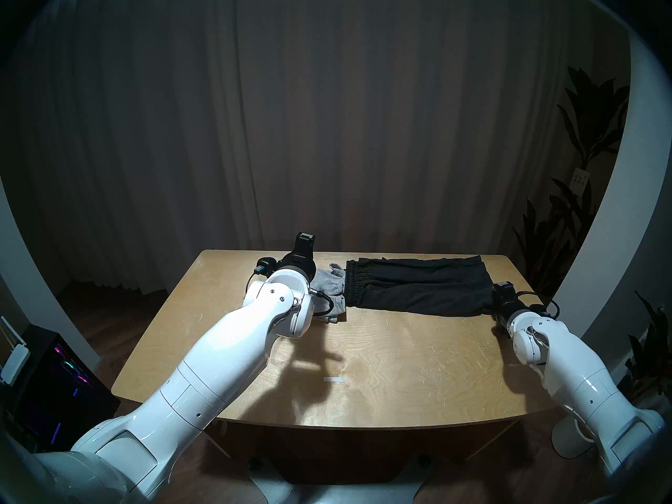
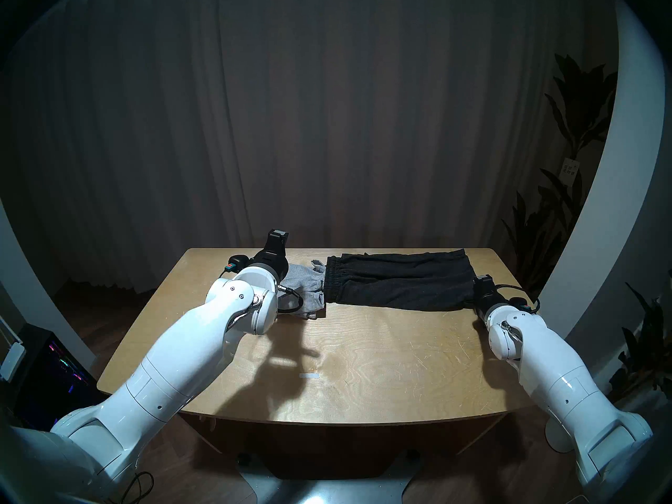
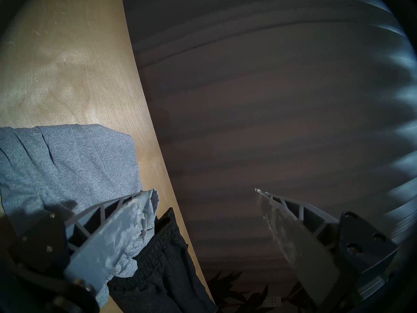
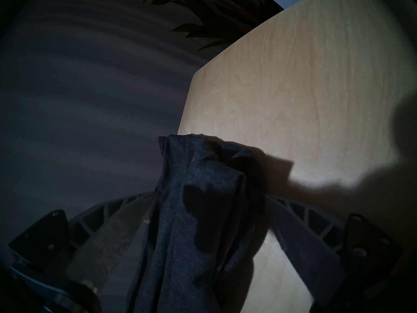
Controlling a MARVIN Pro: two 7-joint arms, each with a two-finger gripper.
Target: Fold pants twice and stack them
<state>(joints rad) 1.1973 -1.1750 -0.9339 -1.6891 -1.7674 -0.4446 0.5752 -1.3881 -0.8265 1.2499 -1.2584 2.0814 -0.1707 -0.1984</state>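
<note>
On the near half of the tabletop (image 1: pixel 400 347) a short strip of white tape (image 1: pixel 334 379) is lying by itself on the scratched pale wood, with the shadow of the left arm (image 1: pixel 218 365) falling across the wood beside it. That arm is reaching over the middle of the tabletop towards its far left part, while the right arm (image 1: pixel 567 365) is coming in low over the right edge. Further back, the grey shorts (image 1: pixel 327 279) are lying partly hidden under the left wrist, their right edge touching the elastic waistband of the black shorts (image 1: pixel 418 285), which are stretching flat along the far side towards the right corner. The left fingers (image 3: pixel 117 233) are standing wide apart above the far edge and gripping nothing; one of them is hanging just over a corner of the grey cloth where it is meeting the black waistband, the other is out over the drop behind the tabletop. The right fingers (image 4: pixel 304 238) are also spread wide at the right end of the black shorts, with a bunched fold of the dark cloth sitting between them, and they are not pinching it. Behind everything a dark pleated curtain (image 1: pixel 327 128) is hanging, and a leafy plant (image 1: pixel 589 136) is standing at the far right
</note>
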